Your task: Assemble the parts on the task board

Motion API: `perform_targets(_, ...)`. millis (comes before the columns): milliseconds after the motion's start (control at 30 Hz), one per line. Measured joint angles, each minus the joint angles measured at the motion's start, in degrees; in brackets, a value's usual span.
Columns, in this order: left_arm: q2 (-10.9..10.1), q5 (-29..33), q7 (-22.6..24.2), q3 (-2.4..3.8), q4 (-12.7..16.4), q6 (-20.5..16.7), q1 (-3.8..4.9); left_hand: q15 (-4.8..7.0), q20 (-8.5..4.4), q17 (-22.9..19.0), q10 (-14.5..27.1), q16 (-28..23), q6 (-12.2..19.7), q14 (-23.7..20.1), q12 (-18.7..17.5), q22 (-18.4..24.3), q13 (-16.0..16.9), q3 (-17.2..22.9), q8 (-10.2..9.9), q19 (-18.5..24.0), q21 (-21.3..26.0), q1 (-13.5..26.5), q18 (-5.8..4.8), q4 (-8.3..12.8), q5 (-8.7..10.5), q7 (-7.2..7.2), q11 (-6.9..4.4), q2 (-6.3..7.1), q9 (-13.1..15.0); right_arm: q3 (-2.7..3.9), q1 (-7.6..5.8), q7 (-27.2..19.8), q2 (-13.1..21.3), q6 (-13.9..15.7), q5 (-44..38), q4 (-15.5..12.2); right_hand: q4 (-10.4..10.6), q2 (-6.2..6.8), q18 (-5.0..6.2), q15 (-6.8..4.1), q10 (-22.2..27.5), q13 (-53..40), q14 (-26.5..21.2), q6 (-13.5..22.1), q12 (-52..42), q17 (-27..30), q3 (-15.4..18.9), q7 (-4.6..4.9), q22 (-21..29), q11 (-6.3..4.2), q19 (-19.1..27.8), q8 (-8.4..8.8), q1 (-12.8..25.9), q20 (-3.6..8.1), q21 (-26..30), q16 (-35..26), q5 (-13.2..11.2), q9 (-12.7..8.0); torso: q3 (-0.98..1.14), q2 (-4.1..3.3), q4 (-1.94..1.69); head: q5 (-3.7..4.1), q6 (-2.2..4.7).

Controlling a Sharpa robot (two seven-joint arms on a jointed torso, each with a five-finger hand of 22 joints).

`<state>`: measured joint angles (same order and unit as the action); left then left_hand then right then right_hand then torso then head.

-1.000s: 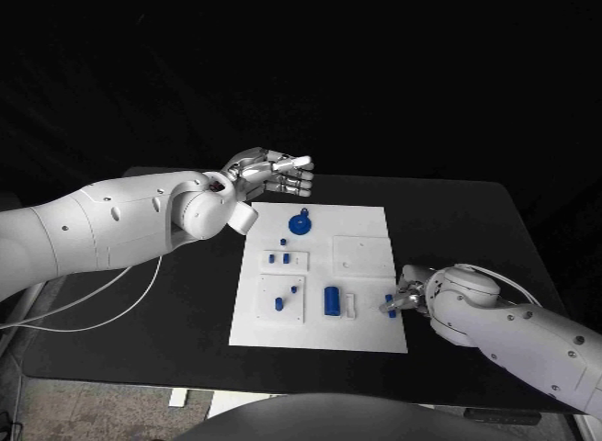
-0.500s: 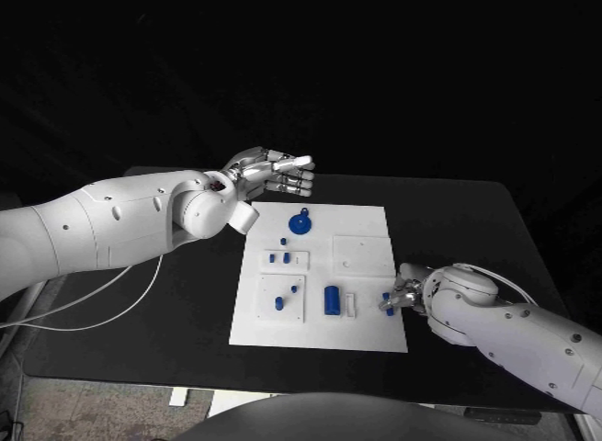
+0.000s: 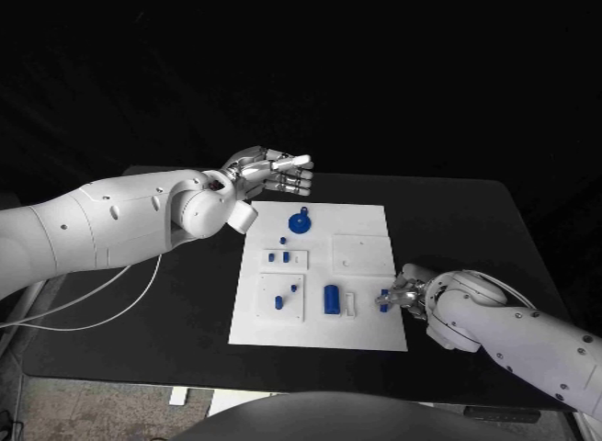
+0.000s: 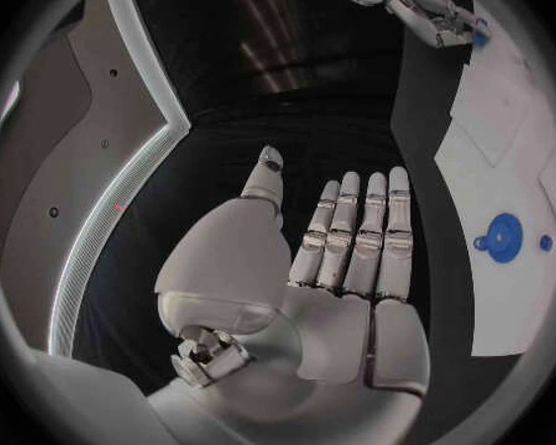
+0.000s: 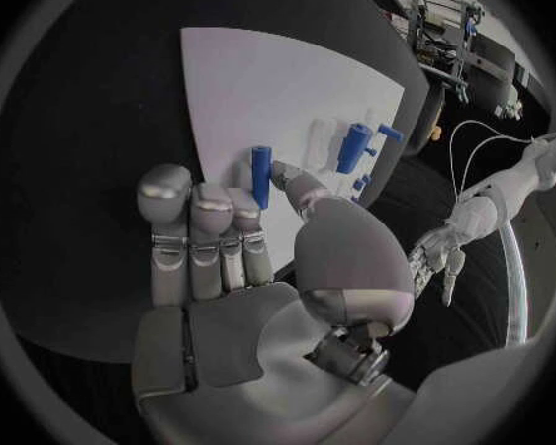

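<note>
The right hand pinches a small blue peg level between thumb and fingertips, just over the near right part of the task board. Left of the peg lies a blue cylinder — apparently flat on the board. The left hand hovers behind the board's far corner, fingers straight and together, holding nothing.

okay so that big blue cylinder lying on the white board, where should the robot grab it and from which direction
Judging by its pose, grip the blue cylinder across its middle, coming straight down from above. It lies flat on the task board with its long sides bare, so fingers can close on them. A white block sits close on the side toward the right hand, so room there looks tight.
</note>
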<state>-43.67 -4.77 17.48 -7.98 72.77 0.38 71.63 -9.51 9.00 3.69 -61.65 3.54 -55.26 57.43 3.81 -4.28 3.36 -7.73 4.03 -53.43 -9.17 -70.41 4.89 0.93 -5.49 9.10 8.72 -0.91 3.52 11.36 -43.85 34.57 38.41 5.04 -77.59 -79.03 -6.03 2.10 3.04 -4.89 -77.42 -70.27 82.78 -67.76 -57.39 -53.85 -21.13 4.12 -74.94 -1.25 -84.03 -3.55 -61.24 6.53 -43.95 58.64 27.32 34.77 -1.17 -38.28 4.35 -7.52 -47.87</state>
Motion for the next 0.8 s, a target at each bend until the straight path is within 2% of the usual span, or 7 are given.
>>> perform_targets(33, -0.01, 0.0, -0.01, 0.0, 0.0, 0.0, 0.0, 0.0, 0.0, 0.0, 0.0, 0.0, 0.0, 0.0, 0.0, 0.0, 0.0, 0.0, 0.0, 0.0, 0.0, 0.0, 0.0, 0.0, 0.0, 0.0, 0.0, 0.0, 0.0, 0.09, 0.01, -0.12, 0.14, 0.44, 0.64, -0.4, -0.01, 0.0, 0.0, 0.0, 0.0, 0.0, 0.0, 0.0, 0.0, 0.0, 0.0, 0.0, 0.0, 0.0, 0.0, -0.01, 0.0, 0.0, 0.0, 0.0, 0.2, -7.96, 0.0, 0.01, 0.0, -0.03, -0.02)
perform_targets(67, -0.01, 0.0, -0.02, 0.0, 0.0, 0.0, 0.0, 0.0, 0.0, 0.0, 0.0, 0.0, 0.0, 0.0, 0.0, 0.0, 0.0, 0.0, 0.0, 0.0, 0.0, 0.0, 0.0, 0.0, 0.0, 0.0, 0.0, 0.0, 0.0, 0.19, 0.0, -0.25, 0.27, 0.85, 1.28, -0.76, -2.28, 0.0, 0.0, 0.0, 0.0, 0.0, 0.0, 0.0, 0.0, 0.0, -2.27, 0.0, 0.0, 0.0, 0.0, -0.11, 0.0, 0.0, 0.0, 0.0, 0.2, -19.15, 0.0, 0.01, 0.01, -0.04, -0.04)
perform_targets(100, -0.03, 0.0, -0.03, 0.0, 0.0, 0.0, 0.0, 0.0, 0.0, 0.0, 0.0, 0.0, 0.0, 0.0, 0.0, 0.0, 0.0, 0.0, 0.0, 0.0, 0.0, 0.0, 0.0, 0.0, 0.0, 0.0, 0.0, 0.0, 0.0, 0.31, 0.0, -0.42, 0.44, 1.32, 2.15, -1.25, -3.48, 0.0, 0.0, 0.0, 0.0, 0.0, 0.0, 0.0, 0.0, 0.0, -3.35, 0.0, 0.0, 0.0, 0.0, 0.03, 0.0, 0.0, 0.0, 0.0, 0.2, -26.1, -0.02, 0.02, 0.01, -0.05, -0.05)
perform_targets(133, -0.03, 0.0, -0.04, 0.0, 0.0, 0.0, 0.0, 0.0, 0.0, 0.0, 0.0, 0.0, 0.0, 0.0, 0.0, 0.0, 0.0, 0.0, 0.0, 0.0, 0.0, 0.0, 0.0, 0.0, 0.0, 0.0, 0.0, 0.0, 0.0, 0.36, -0.01, -0.53, 0.57, 1.65, 2.8, -1.59, -4.93, 0.0, 0.01, 0.0, 0.0, 0.0, 0.0, 0.17, 0.0, 0.0, -4.79, -0.03, 0.0, 0.0, 0.0, 0.33, 0.0, 0.0, 0.0, 0.0, 0.2, -29.36, -0.02, 0.02, 0.02, -0.05, -0.06)
perform_targets(200, -0.03, 0.0, -0.06, 0.0, 0.0, 0.01, 0.0, 0.0, 0.0, 0.0, 0.0, 0.0, 0.0, 0.0, 0.0, 0.0, 0.0, 0.0, 0.0, 0.0, 0.0, 0.0, 0.0, 0.0, 0.0, 0.0, 0.0, 0.0, 0.0, 0.42, 0.03, -0.73, 0.84, 2.33, 4.37, -2.29, -9.6, 0.0, 0.01, -0.01, -0.04, 0.0, 0.02, 0.25, 0.0, 0.08, -9.45, -0.1, 0.0, -0.04, 0.0, 0.42, 0.0, 0.0, 0.0, 0.0, 0.91, -30.73, -0.02, 0.03, 0.03, -0.05, -0.1)
perform_targets(333, -0.03, 0.0, -0.11, 0.0, 0.0, 0.03, 0.0, 0.0, 0.0, 0.0, 0.0, 0.0, 0.0, 0.0, 0.0, 0.0, 0.0, 0.0, 0.0, 0.0, 0.0, 0.0, 0.0, 0.0, 0.0, 0.0, 0.0, 0.0, 0.0, 0.45, 0.2, -0.95, 0.98, 3.43, 7.27, -3.58, -9.8, -1.01, 0.01, -0.02, -0.71, 0.0, 0.03, -0.83, 0.0, 0.22, -6.38, -0.35, 0.01, -0.69, 0.0, 0.14, -0.23, 0.0, 0.0, 0.0, -2.16, -30.71, -0.02, 0.02, 0.01, -0.01, -0.16)
perform_targets(800, 0.01, -0.02, -0.41, -0.01, 0.01, 0.29, 0.0, 0.0, 0.0, 0.0, 0.0, 0.0, 0.31, 0.0, 0.0, 0.0, 0.0, 0.0, 0.0, 0.0, 0.0, 0.0, 0.0, 0.0, 0.0, 0.31, 0.0, 0.0, 0.0, 0.5, 0.2, -1.22, 0.1, 4.61, 13.04, -5.33, -9.99, -1.51, 0.0, -0.02, -0.58, 0.0, 0.02, -1.37, 0.0, 0.36, -4.3, -0.52, 0.01, -0.87, 0.0, 0.14, -0.33, 0.0, 0.25, 0.0, -3.36, -30.28, -0.03, 0.02, 0.0, 0.17, -0.42)
